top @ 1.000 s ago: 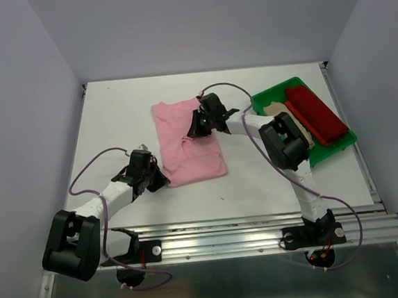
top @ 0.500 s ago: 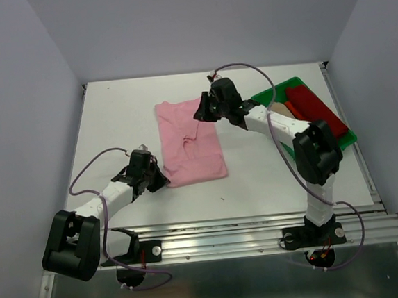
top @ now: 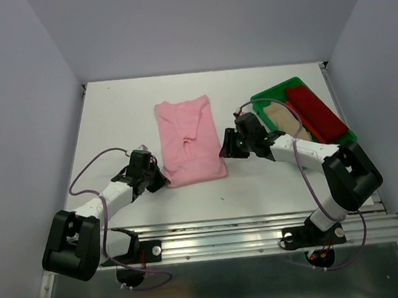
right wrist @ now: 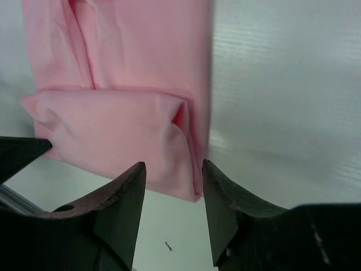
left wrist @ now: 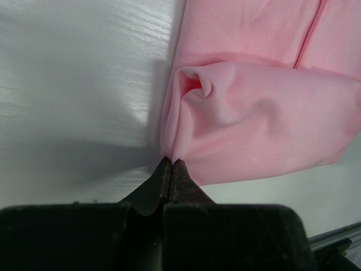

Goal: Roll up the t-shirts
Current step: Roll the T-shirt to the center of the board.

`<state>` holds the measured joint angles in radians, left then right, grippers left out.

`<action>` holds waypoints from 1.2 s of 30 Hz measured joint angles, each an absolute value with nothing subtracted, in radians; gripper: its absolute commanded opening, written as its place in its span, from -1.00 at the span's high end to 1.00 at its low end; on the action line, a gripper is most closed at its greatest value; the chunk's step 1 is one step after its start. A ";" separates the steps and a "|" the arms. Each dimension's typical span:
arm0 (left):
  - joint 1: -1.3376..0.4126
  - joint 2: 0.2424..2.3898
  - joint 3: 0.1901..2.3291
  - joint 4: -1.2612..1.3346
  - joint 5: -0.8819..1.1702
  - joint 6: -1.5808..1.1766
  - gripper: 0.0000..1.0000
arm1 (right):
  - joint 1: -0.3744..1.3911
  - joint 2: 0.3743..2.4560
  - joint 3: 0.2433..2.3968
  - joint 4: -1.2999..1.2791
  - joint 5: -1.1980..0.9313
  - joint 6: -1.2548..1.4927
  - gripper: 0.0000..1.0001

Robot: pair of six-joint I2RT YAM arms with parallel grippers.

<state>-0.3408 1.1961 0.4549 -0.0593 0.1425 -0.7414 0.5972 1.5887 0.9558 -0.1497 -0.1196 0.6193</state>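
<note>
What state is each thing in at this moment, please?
pink t-shirt: flat on the table, near end rolled over once.
left fingers: shut, pinching the roll's left corner.
right fingers: open at the roll's right corner, holding nothing.
dark red shirt: folded, in the green tray.
beige shirt: in the tray, partly hidden.

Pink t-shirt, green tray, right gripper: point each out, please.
pink t-shirt (top: pixel 190 141), top view, middle of the cloth
green tray (top: pixel 275 91), top view, far rim
right gripper (right wrist: pixel 172 165), right wrist view, midway between its fingertips
</note>
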 measured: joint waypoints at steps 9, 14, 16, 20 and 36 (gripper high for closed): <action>-0.341 1.195 0.455 -0.062 0.142 -0.741 1.00 | 0.601 1.528 0.790 -0.150 -0.147 0.687 -0.01; -0.341 1.195 0.455 -0.062 0.142 -0.742 1.00 | 0.618 1.531 0.772 -0.144 -0.169 0.701 0.06; -0.341 1.195 0.455 -0.063 0.142 -0.742 1.00 | 0.625 1.538 0.771 -0.138 -0.174 0.704 0.07; -0.341 1.195 0.455 -0.065 0.142 -0.743 1.00 | 0.635 1.570 0.771 -0.111 -0.182 0.704 0.11; -0.341 1.195 0.469 -0.089 0.149 -0.759 1.00 | 0.643 1.605 0.773 -0.078 -0.191 0.727 0.99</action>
<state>-0.3408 1.1954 0.4690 -0.0895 0.1493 -0.7593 0.6430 1.6051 0.7734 -0.0780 -0.1913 0.7265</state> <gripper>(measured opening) 0.019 0.022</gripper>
